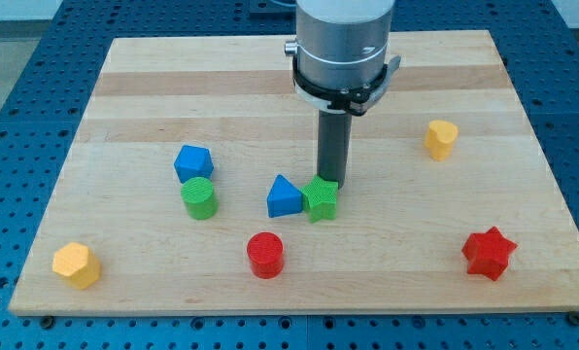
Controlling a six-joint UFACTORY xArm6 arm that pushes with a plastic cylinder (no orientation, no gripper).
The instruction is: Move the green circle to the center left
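Observation:
The green circle is a short green cylinder left of the board's middle, just below a blue block with angled faces. My tip is at the board's middle, well to the right of the green circle. It stands right at the top edge of a green star-like block. A blue triangle sits against that green block's left side, between my tip and the green circle.
A red cylinder lies below the blue triangle. A yellow hexagon-like block sits at the bottom left corner. A red star is at the bottom right, a yellow block at the right. The wooden board ends on blue perforated table.

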